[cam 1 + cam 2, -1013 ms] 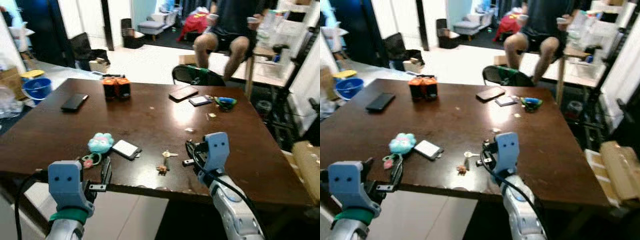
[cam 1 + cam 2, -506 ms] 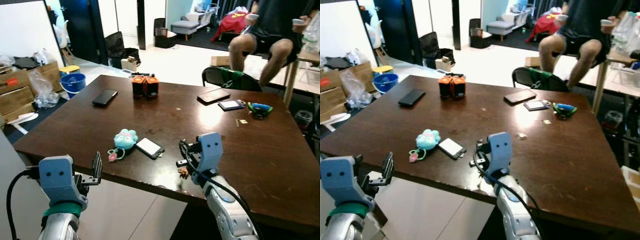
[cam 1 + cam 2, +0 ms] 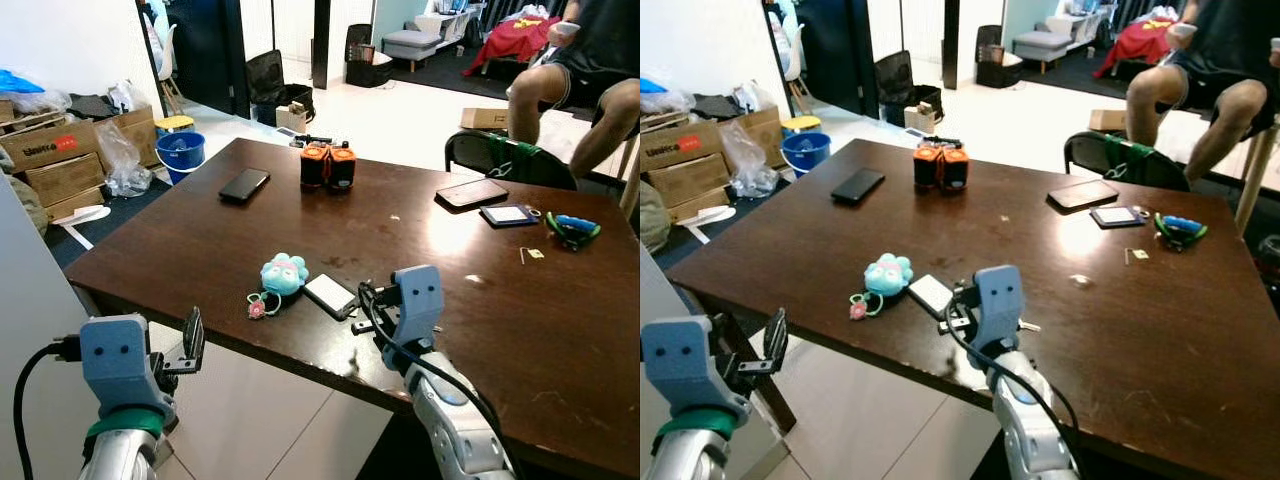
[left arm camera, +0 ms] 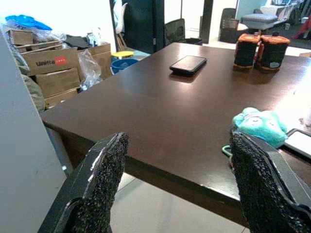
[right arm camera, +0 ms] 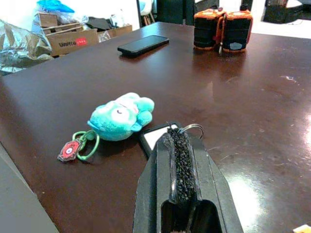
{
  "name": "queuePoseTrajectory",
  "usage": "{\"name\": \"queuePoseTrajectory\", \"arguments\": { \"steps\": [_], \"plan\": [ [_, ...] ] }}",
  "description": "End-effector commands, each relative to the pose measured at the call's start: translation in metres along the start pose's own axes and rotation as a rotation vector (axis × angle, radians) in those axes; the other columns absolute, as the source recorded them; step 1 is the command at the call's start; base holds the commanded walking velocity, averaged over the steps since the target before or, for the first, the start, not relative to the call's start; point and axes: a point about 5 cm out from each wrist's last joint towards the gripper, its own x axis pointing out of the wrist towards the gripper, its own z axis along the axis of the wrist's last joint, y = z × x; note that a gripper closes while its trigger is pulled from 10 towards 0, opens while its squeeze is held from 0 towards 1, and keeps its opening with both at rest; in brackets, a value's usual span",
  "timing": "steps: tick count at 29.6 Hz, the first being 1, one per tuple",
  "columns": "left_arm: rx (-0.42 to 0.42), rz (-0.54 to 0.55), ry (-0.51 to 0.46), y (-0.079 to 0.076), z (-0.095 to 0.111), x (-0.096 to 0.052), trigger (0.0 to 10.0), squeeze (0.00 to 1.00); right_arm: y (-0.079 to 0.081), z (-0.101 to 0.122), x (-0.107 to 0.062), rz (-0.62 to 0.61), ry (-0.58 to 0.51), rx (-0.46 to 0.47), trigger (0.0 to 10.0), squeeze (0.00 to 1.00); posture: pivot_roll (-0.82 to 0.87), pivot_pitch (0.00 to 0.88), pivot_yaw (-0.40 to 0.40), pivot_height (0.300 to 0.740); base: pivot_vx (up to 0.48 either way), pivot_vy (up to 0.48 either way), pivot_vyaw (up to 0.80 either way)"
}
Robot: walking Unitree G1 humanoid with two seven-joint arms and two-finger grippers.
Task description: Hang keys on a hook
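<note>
Over the bench edge:
Right gripper: pressed closed on the keys (ring seen at the tips), lifted for carrying.
Left gripper: spread wide, nothing held.

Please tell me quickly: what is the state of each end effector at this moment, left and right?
Left end effector: open, holding nothing, off the table edge.
Right end effector: closed on the key ring, above the table.

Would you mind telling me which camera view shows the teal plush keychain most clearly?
The right wrist view: the plush keychain lies close and whole, with its green ring and red tag. The left wrist view has it partly behind a finger of the left tool. Both eye views show it small on the table.
</note>
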Motion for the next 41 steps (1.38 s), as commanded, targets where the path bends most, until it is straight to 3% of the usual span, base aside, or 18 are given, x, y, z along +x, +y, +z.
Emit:
{"name": "queuePoseTrajectory", "arguments": {
  "steps": [1, 5, 12, 41],
  "plan": [
    [0.013, 0.017, 0.024, 0.0025, -0.0055, -0.0010, 10.0, 0.00, 0.0017, -0.0009, 0.0012, 0.003, 0.005, -0.002, 10.0, 0.00, -0.16, 0.000, 0.076, 0.740, 0.000, -0.319, 0.80],
    [0.005, 0.021, 0.024, 0.0026, -0.0054, -0.0012, 10.0, 0.00, 0.0013, -0.0010, 0.0011, 0.001, 0.006, -0.002, 10.0, 0.00, -0.16, 0.000, 0.077, 0.740, 0.000, -0.440, 0.80],
    [-0.029, 0.045, 0.026, 0.0059, -0.0062, -0.0014, 10.0, 0.00, 0.0006, -0.0006, 0.0018, 0.000, 0.007, -0.002, 10.0, 0.00, -0.16, 0.000, 0.072, 0.740, 0.000, 0.000, 0.80],
    [-0.024, 0.055, 0.013, 0.0071, -0.0050, -0.0008, 10.0, 0.00, 0.0004, 0.0013, 0.0052, 0.004, 0.002, -0.005, 10.0, 0.00, -0.16, 0.000, 0.068, 0.740, 0.000, 0.000, 0.80]
  ]
}}
